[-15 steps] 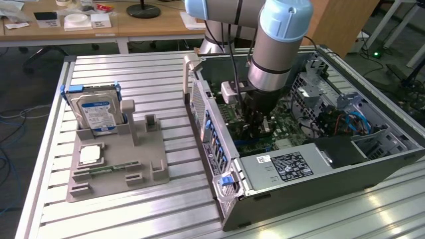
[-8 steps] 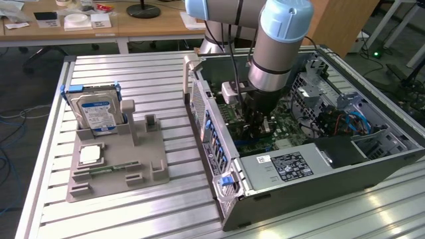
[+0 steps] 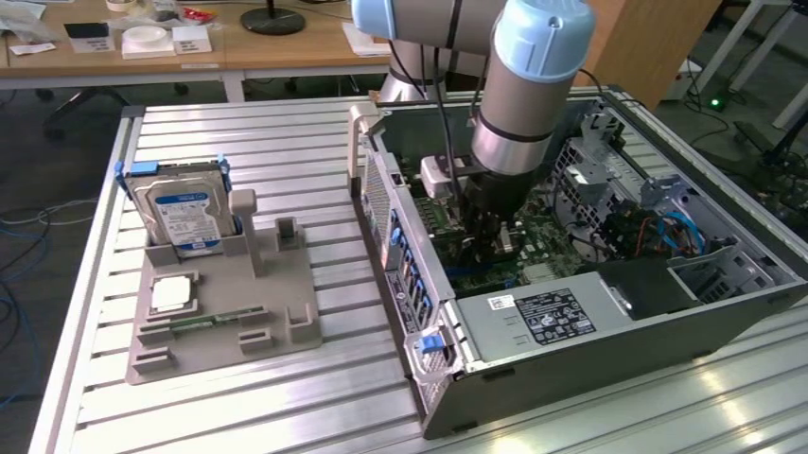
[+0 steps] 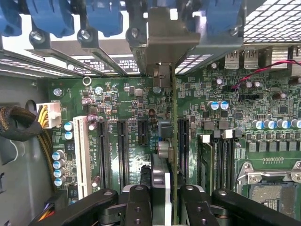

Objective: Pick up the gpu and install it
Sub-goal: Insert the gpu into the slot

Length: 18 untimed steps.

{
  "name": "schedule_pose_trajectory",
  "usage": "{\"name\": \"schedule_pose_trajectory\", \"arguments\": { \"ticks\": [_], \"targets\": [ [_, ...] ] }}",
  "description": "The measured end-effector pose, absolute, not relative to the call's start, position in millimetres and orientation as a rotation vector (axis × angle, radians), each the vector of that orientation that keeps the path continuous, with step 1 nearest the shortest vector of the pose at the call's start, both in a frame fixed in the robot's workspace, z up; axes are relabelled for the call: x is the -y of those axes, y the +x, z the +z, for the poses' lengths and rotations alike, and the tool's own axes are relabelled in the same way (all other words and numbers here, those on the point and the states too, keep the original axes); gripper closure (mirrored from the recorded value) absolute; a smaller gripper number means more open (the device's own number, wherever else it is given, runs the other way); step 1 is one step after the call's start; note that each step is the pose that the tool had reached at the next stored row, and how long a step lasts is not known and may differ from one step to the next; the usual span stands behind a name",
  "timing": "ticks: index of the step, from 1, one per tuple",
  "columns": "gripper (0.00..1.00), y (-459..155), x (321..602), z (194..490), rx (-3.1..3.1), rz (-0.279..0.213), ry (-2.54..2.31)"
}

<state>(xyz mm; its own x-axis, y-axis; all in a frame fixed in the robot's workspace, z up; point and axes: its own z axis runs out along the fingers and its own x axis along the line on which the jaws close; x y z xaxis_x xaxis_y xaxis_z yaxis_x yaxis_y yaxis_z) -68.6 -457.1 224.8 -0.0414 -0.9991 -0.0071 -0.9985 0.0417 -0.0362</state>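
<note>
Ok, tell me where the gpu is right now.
The gpu stands edge-on in the jaws over the motherboard inside the open case, on the exterior view's right, bracket toward the rear slots.

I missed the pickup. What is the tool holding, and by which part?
The tool holds the gpu by its upper edge, card standing on edge above the motherboard slots.

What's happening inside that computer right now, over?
End effector shut on the gpu, edge-on above the motherboard slots inside the case. Bracket up by the rear slot covers. Nothing in the way.
</note>
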Motion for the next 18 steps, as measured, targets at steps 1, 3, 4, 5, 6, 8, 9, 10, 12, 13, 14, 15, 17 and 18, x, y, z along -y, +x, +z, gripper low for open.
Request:
{"name": "schedule_pose_trajectory", "arguments": {
  "ticks": [1,3,4,5,6,8,9,10,12,13,14,15,17,18],
  "targets": [
    [0.72,-68.6,457.1,224.4,-2.245,-0.033,-2.154],
    [0.72,-68.6,457.1,224.0,-2.246,-0.032,-2.154],
    [0.72,-68.6,457.1,223.8,-2.246,-0.032,-2.154],
    [0.72,-68.6,457.1,223.6,-2.246,-0.032,-2.155],
    [0.72,-68.6,457.1,223.4,-2.246,-0.032,-2.155],
    [0.72,-68.6,457.1,222.9,-2.246,-0.031,-2.155],
    [0.72,-68.6,457.1,222.8,-2.247,-0.031,-2.155],
    [0.72,-68.6,457.1,222.6,-2.247,-0.031,-2.155],
    [0.72,-68.6,457.1,222.2,-2.247,-0.030,-2.155],
    [0.72,-68.6,457.1,221.8,-2.247,-0.030,-2.155],
    [0.72,-68.6,457.1,221.6,-2.247,-0.030,-2.156],
    [0.72,-68.6,457.1,221.2,-2.247,-0.030,-2.156],
    [0.72,-68.5,457.1,220.5,-2.248,-0.029,-2.156],
    [0.72,-68.6,457.1,220.2,-2.248,-0.028,-2.156]
  ]
}}
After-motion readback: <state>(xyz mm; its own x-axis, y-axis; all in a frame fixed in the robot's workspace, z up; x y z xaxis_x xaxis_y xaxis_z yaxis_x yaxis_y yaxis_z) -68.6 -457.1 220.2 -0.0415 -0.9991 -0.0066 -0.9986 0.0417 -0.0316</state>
